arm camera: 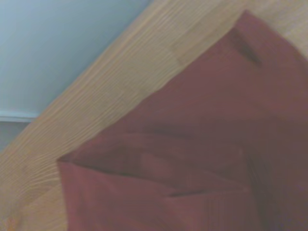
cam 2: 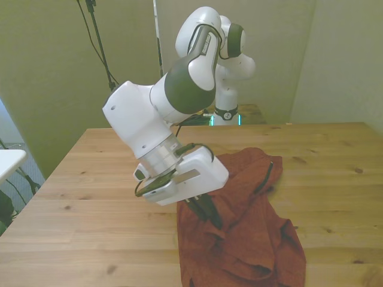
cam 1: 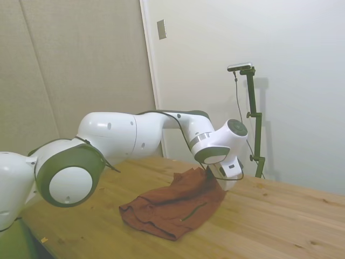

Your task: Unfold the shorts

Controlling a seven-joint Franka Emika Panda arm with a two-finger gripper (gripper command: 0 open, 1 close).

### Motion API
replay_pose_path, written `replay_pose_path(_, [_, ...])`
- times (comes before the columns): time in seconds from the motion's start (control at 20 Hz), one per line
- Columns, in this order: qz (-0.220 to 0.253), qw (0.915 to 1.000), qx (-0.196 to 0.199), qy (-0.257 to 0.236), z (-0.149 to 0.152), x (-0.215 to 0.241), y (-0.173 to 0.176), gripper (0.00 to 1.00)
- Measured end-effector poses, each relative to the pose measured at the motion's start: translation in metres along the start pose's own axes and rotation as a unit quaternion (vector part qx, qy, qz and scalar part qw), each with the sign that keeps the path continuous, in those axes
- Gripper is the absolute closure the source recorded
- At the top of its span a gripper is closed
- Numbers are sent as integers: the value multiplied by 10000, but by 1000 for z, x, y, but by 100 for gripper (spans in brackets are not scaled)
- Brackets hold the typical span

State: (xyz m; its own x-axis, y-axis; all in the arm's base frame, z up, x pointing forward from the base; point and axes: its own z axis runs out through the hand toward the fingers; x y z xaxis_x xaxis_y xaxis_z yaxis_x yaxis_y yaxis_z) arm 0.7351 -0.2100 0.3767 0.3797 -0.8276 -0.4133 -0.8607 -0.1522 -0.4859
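Wooden table (cam 2: 78, 179) carried the rust-red shorts (cam 2: 251, 239), running lengthwise toward the camera.
Fingers (cam 2: 206, 210) pinched their left edge.

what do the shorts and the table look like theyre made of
The shorts: soft, matte rust-red woven cloth, probably cotton, judging by the limp folds and creases. The table: light wood with a smooth, low-sheen finish, showing grain lines, knots and plank seams.

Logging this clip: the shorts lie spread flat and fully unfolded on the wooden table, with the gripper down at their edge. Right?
Not quite. The shorts are still rumpled and folded over themselves, as the front view shows. The rest holds: they lie on the wooden table, with the gripper down at their edge.
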Motion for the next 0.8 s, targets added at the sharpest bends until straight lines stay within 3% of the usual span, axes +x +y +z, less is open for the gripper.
replay_pose_path(0.55, [-613, 9974, -48, -387, 58, -109, -67, 100])
replay_pose_path(0.8, [-697, 9964, -16, -486, 91, -131, -88, 100])
